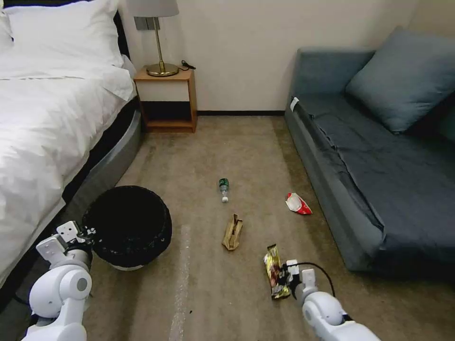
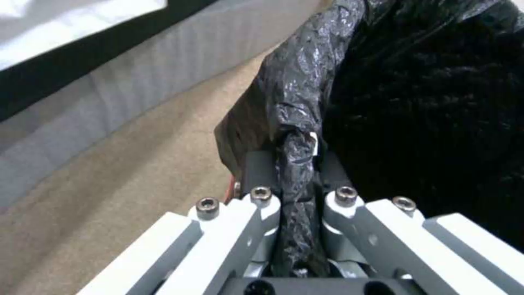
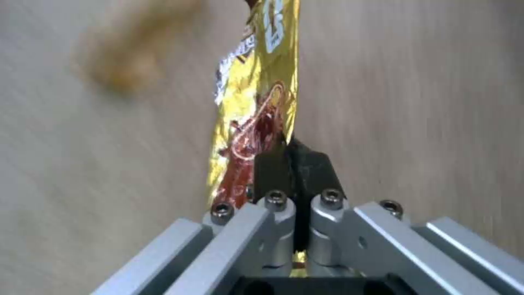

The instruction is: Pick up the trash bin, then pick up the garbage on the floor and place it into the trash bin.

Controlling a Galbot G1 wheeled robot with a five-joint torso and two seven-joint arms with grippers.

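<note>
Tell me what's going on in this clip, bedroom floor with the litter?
The left gripper is clamped on the bag-lined rim of the trash bin beside the bed. The right gripper is shut on one edge of the gold-brown snack wrapper, low over the carpet. The clear bottle, the cardboard piece and the red-and-white wrapper lie on the floor between bed and sofa.

A tan smear [image 3: 117, 69] on the carpet beyond the gold wrapper [image 3: 256, 102] is the cardboard piece, blurred, and the wrapper's far end runs off the frame. The lamp [image 1: 159, 38] loses its shade top at the picture's edge. The bottle [image 1: 223, 188] label is too small to read.
</note>
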